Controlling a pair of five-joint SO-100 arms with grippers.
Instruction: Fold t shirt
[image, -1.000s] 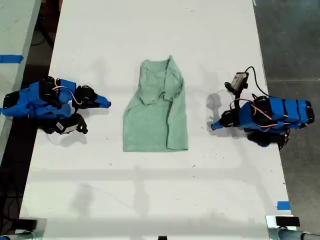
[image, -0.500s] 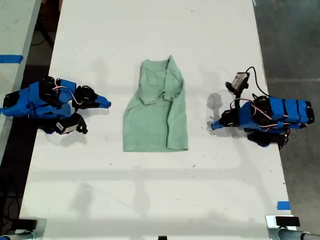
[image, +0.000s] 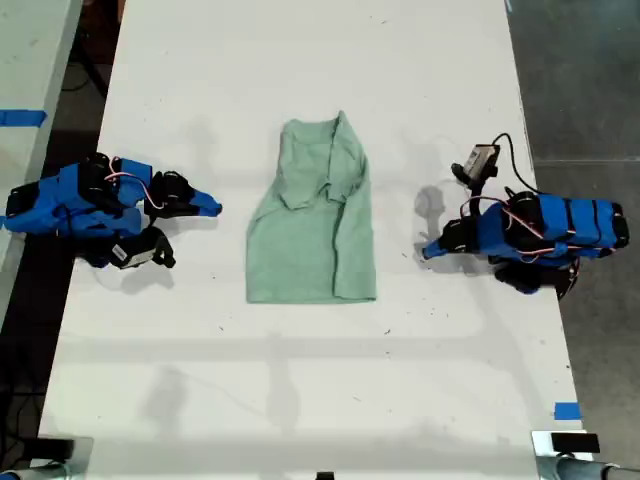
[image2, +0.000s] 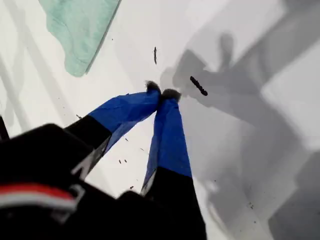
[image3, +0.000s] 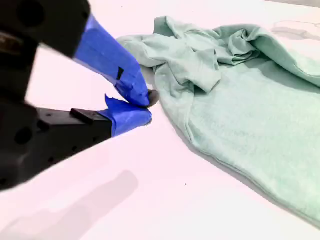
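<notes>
The pale mint-green t shirt (image: 312, 235) lies on the middle of the white table (image: 300, 400), its sleeves folded inward and cloth bunched near the collar. My first gripper (image: 428, 250) rests on the table at the exterior view's right, shut and empty, a short gap from the shirt's edge. Its wrist view shows the shut tips (image2: 161, 93) and a shirt corner (image2: 80, 30) beyond them. At the exterior view's left, my second gripper (image: 214, 209) is shut on nothing. In its wrist view the tips (image3: 148, 107) lie just short of the bunched shirt (image3: 240, 100).
A blue tape piece (image: 566, 410) marks the table edge at the exterior view's lower right. Another blue tape strip (image: 22, 117) sits on a neighbouring surface at the exterior view's left. A small dark mark (image2: 198, 85) lies on the table near my first gripper.
</notes>
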